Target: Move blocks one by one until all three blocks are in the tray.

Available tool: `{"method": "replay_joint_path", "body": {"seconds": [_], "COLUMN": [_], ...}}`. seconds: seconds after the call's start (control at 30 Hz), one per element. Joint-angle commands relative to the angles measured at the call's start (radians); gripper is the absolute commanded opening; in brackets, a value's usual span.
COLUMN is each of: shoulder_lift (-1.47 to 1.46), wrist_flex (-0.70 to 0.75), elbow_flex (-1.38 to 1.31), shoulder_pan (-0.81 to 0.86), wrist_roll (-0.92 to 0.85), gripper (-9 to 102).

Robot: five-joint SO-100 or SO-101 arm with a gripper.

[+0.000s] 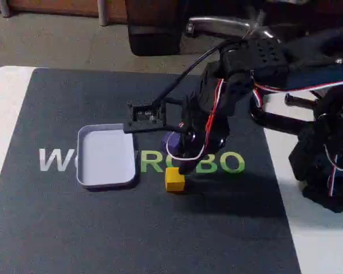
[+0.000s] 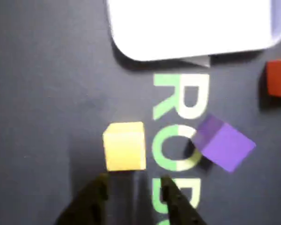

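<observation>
None of the 3 blocks is in the tray [image 1: 106, 180] yet; its pale floor looks bare in both the fixed view and the wrist view, so the whole job appears to remain. The yellow block [image 2: 125, 146] sits on the dark mat [image 1: 57, 228] just ahead of the end effector [image 2: 133, 186], whose 2 dark fingers stand apart with nothing between them, the gap roughly as wide as the block. The purple block [image 2: 224, 144] lies turned at an angle on the green lettering [image 2: 180, 101], near the yellow one but not touching it. The orange block [image 2: 277, 78] rests at the right edge of the wrist view, just beside the tray's corner. Judging by the alignment, the yellow block is likely the 1st pick.
</observation>
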Motion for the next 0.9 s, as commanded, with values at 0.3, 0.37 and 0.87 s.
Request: {"method": "replay_joint_path", "body": {"seconds": [0.3, 0.37, 0.87], "shoulder_lift": [-0.029, -0.041, -0.117], "wrist_flex": [-0.037, -0.048, -0.126], "elbow_flex": [0.025, 0.029, 0.046], "shoulder_pan": [0.020, 0.023, 0.028], "wrist_roll": [-0.048, -0.054, -0.080], "gripper": [18, 18, 17]}}
